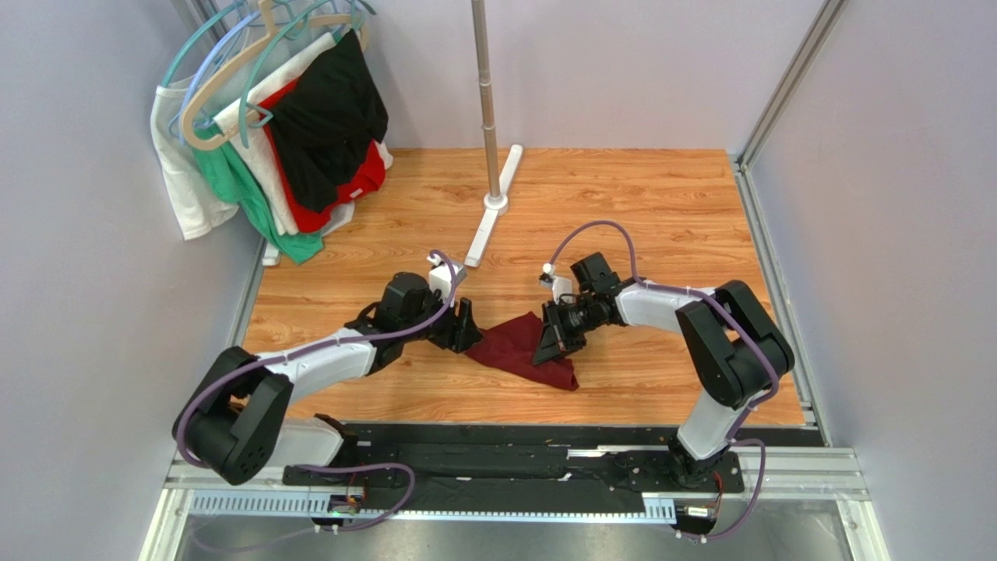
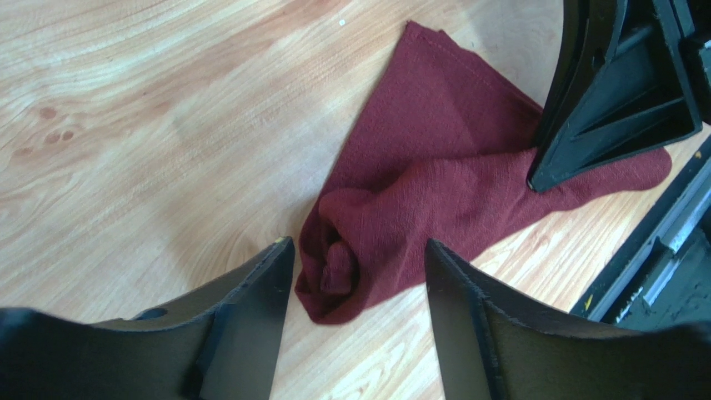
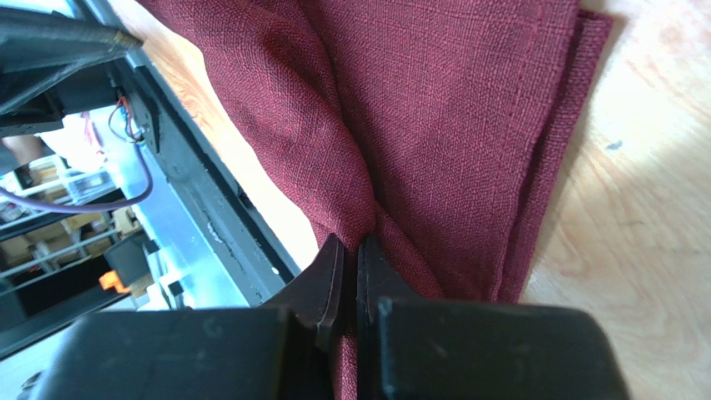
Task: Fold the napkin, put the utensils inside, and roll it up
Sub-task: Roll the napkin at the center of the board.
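Two grippers meet the napkin [image 2: 434, 167]: the right gripper [image 3: 357, 254] pinches a fold, while the left gripper [image 2: 359, 250] gapes, the rolled end between its fingers. The cloth looks limp and light; better to grasp bunched layers.

Hung garments [image 1: 307, 123], metal pole [image 1: 483, 70], wooden table [image 1: 655, 222]

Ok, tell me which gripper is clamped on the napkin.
The right gripper: its jaws are shut on a fold of the napkin. The left gripper is open, gripping nothing.
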{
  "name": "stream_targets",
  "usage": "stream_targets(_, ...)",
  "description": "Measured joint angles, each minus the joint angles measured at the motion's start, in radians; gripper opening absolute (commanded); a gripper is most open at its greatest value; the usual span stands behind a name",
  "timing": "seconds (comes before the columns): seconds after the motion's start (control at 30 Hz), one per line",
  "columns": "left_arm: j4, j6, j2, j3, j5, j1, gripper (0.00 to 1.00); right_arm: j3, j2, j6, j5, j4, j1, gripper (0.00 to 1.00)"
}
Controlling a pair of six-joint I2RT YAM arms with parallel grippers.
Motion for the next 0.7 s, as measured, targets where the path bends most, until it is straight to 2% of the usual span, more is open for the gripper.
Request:
stream_targets(0.13,0.059,-0.009,0.060,0.003,0.006,0.000,0.41,0.013,0.028,-0.012,-0.035,-0.004,-0.011,0.00)
stream_targets(0.17,0.067,-0.011,0.080,0.007,0.007,0.000,0.32,0.016,0.037,-0.013,-0.046,-0.005,-0.015,0.00)
stream_targets(0.23,0.074,-0.017,0.122,0.019,0.008,0.000,0.18,0.019,0.049,-0.013,-0.061,-0.004,-0.022,0.00)
stream_targets(0.37,0.076,-0.023,0.200,0.056,0.009,-0.001,0.10,0.021,0.059,-0.013,-0.072,-0.003,-0.032,0.01)
stream_targets(0.47,0.063,-0.034,0.229,0.083,0.000,0.001,0.09,0.021,0.059,-0.010,-0.068,-0.003,-0.041,0.14)
stream_targets(0.5,0.058,-0.038,0.234,0.088,0.000,0.005,0.09,0.021,0.058,-0.008,-0.064,-0.003,-0.043,0.23)
stream_targets(0.6,0.045,-0.039,0.244,0.100,0.011,0.012,0.09,0.018,0.052,-0.003,-0.036,-0.002,-0.045,0.39)
stream_targets(0.67,0.033,-0.032,0.254,0.114,0.024,0.016,0.09,0.013,0.039,-0.001,-0.009,-0.005,-0.045,0.46)
stream_targets(0.7,0.030,-0.028,0.259,0.119,0.030,0.018,0.09,0.012,0.027,0.000,0.006,-0.012,-0.046,0.56)
